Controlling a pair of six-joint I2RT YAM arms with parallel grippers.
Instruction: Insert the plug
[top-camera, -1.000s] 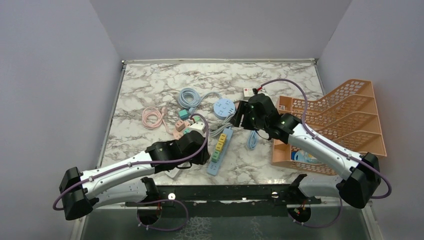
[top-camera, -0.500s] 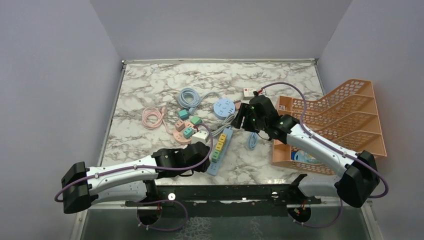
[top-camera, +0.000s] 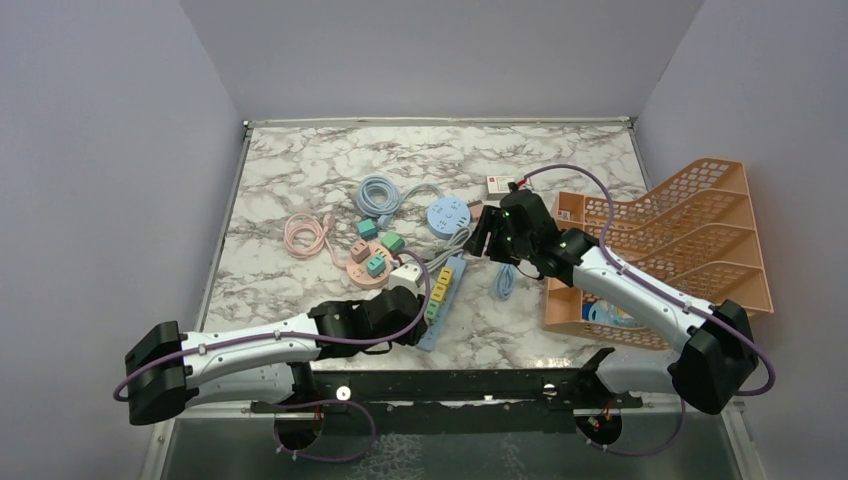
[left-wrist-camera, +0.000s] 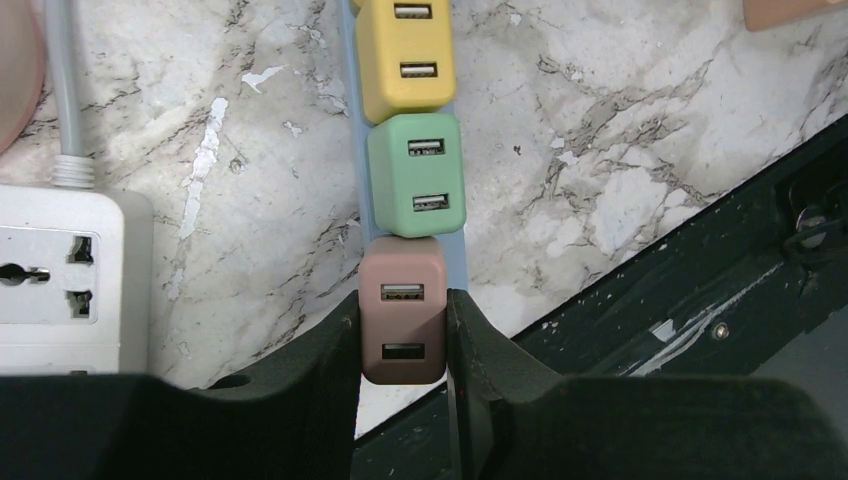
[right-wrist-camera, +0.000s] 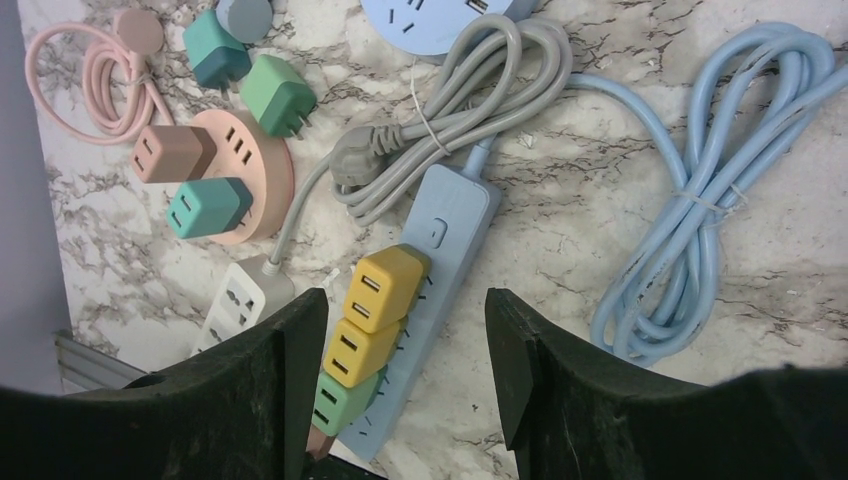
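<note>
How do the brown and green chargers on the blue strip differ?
The brown charger is clamped in the left gripper; the green charger stands free. Brown sits at the near end of the blue power strip; green sits between it and a yellow charger. Both are same-shaped blocks with two USB ports.

a robot test cell in a lab is shown: a marble-patterned table (top-camera: 300, 160) is boxed in on three sides by plain lilac walls (top-camera: 100, 150), two robot arms (top-camera: 630, 285) are bolted to a black rail (top-camera: 450, 385) at its near edge, and a blue power strip (right-wrist-camera: 440, 225), coloured usb adapters (right-wrist-camera: 385, 285), coiled cables (top-camera: 378, 193) and an orange file rack (top-camera: 690, 230) are spread over the top.
</note>
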